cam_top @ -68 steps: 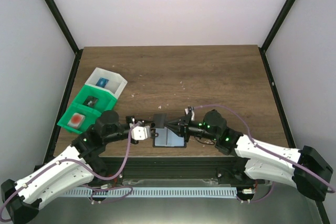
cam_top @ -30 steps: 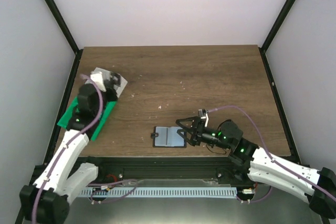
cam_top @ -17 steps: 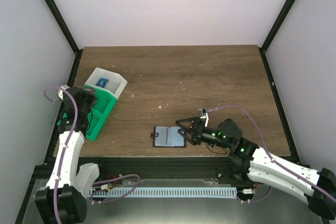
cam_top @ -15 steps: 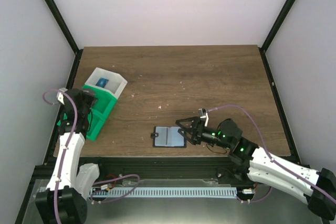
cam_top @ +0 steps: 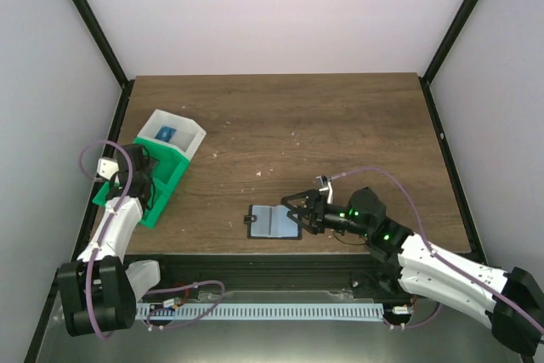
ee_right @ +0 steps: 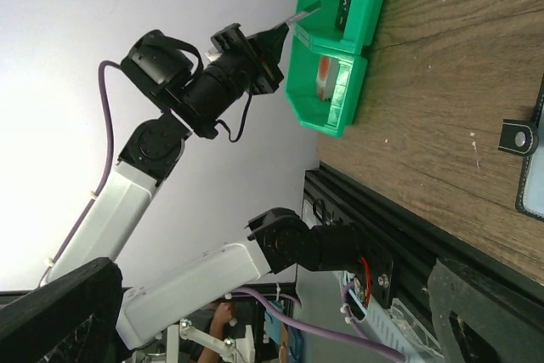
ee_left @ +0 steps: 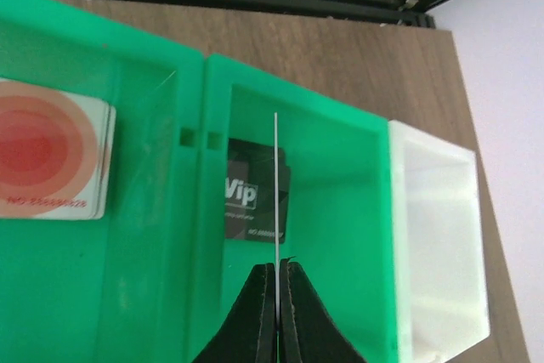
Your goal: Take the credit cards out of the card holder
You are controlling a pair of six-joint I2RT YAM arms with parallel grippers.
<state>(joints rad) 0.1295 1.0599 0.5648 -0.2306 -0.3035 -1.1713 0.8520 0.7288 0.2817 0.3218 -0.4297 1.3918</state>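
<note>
"Black-rimmed, grey-blue inside, the small bifold card holder [cam_top: 274, 222] lies open flat on the brown wooden table [cam_top: 340, 116], near the front edge. Any cards left in it?"

"I see none on its panels from above, though it is too small to be sure. The card in play is the thin pale one [ee_left: 276, 184], seen edge-on, so I cannot read its face."

"Who has it?"

"The left gripper [ee_left: 276, 271], fingers pinched tight on its upper edge. It holds the card upright over the middle compartment of the green plastic bin [ee_left: 348, 218], probably so it can drop straight in."

"Is that compartment free?"

"No, a black card marked Vip [ee_left: 251, 201] lies on its floor. The next compartment holds a card with red rings [ee_left: 51, 159], and a white plastic bin [ee_left: 433, 235] stands against the green one. It looks like sorting, one pocket per kind."

"And the other arm?"

"The right gripper [cam_top: 294, 214] hovers above the holder's right edge with its jaws spread wide, gripping nothing. I'd guess it waits there to steady the holder for another pull"
</note>
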